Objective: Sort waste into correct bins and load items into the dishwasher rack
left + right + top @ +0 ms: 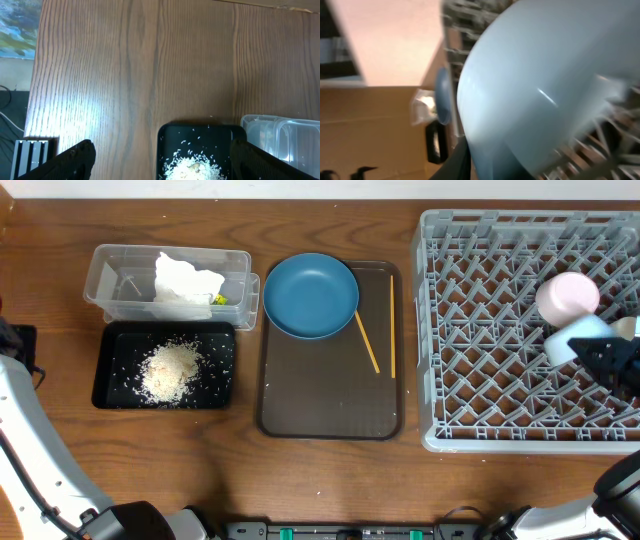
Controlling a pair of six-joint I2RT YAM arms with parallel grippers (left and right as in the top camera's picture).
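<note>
My right gripper [597,350] is at the light blue bowl [572,340], three o'clock in the dishwasher rack [480,330]; I cannot tell whether it grips. My left gripper [165,161] hangs open left of the black tray [200,131].

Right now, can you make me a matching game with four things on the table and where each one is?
Things:
1. white tissue
2. rice scraps
3. blue plate
4. pink cup

Places:
A. in the grey rack
B. on the brown tray
C. in the clear tub
D. in the black tray

Pairs: 1-C, 2-D, 3-B, 4-A.
</note>
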